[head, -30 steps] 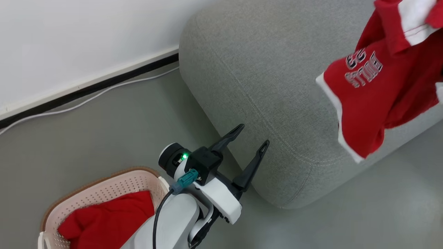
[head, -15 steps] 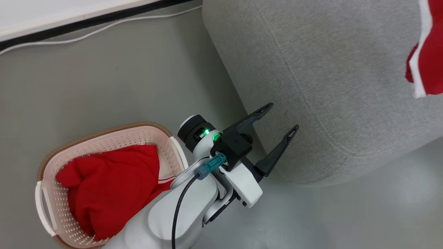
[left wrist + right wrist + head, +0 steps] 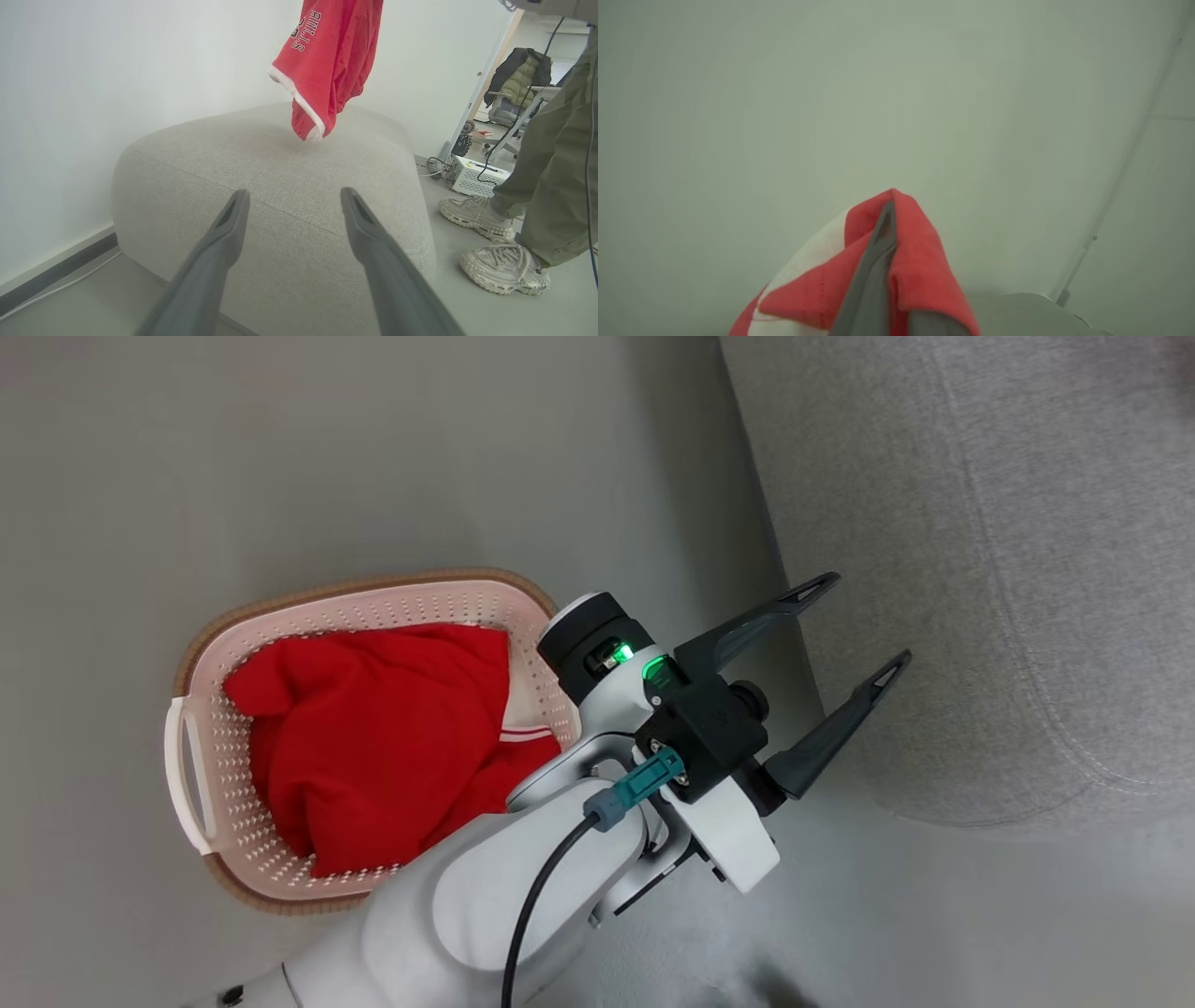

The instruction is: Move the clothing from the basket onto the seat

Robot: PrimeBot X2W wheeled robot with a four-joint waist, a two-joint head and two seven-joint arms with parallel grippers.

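A red garment (image 3: 373, 737) with white stripes lies bunched in the cream basket (image 3: 201, 663) on the floor. My left gripper (image 3: 854, 621) is open and holds nothing, hovering beside the grey sofa (image 3: 1008, 551) at its near corner; its fingers (image 3: 224, 233) point at the sofa (image 3: 280, 186). Another red garment (image 3: 327, 60) with white trim and lettering hangs in the air above the sofa. My right gripper (image 3: 889, 219) is shut on that red garment (image 3: 920, 270), whose cloth wraps around the fingers against a pale wall.
A person's legs in olive trousers and pale shoes (image 3: 504, 266) stand on the floor to the right of the sofa. A white box (image 3: 474, 175) with cables and a chair with a jacket (image 3: 514, 74) sit beyond.
The head camera has tilted down and swung, so the basket now sits mid-left and the hanging red garment has left the head view. The left gripper stays open.
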